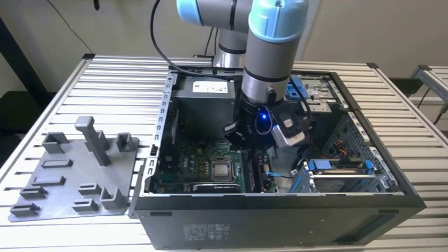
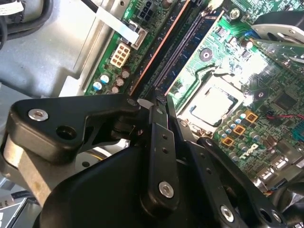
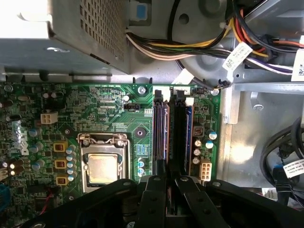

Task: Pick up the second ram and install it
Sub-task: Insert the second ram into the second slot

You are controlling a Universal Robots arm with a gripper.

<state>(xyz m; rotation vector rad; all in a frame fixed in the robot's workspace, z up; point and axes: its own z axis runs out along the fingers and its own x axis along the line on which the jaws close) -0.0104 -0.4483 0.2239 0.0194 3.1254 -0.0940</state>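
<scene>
Jaws nearly closed over second ram; ram seated in slot

We found an open computer case standing on a slatted metal table. Beside it, toward the exterior view's left, lay a grey fixture plate carrying upright blocks and posts. Inside the case we recorded a green motherboard with a filled processor socket, a perforated power supply, and a bundle of coloured cables.
</scene>
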